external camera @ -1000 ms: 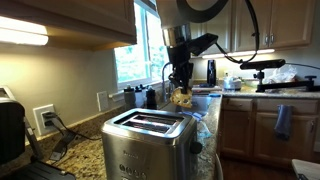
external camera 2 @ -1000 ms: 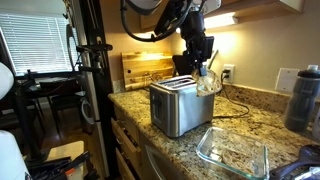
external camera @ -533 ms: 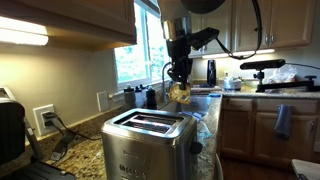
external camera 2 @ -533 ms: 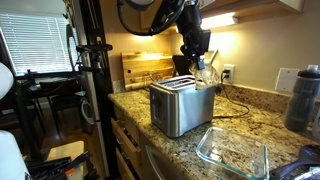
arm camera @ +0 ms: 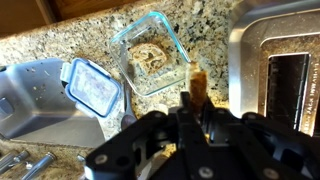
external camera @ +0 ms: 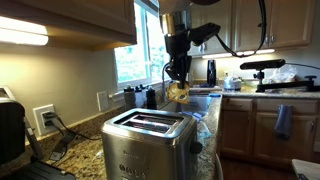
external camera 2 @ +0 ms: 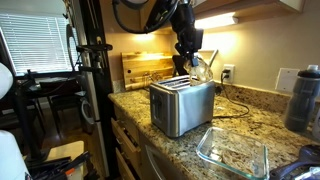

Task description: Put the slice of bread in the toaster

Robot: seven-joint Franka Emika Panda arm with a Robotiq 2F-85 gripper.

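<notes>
A home kitchen: speckled granite tabletop (external camera 2: pixel 250 110), wooden cabinets (external camera: pixel 300 25), a steel toaster (external camera: pixel 150 145), a bright window (external camera: pixel 135 55), a cutting board (external camera 2: pixel 145 68) leaning against the wall.

The robot's grey and black jointed arm (external camera: pixel 178 22) comes down from above the end effector in both exterior views, and its last links stand nearly vertical. The dark wrist (external camera: pixel 178 45) sits directly over the black two-finger end effector (external camera: pixel 178 80), which points down at a tilt. The jaws are pressed together on a small, flat, golden-brown slice of bread (external camera: pixel 181 95), which hangs just below the fingertips. In an exterior view the arm (external camera 2: pixel 172 12) bends in from the upper side towards the end effector (external camera 2: pixel 196 62). In the wrist view the end effector (arm camera: pixel 192 105) enters from the bottom edge, and the slice of bread (arm camera: pixel 198 82) stands upright between its jaws.
</notes>
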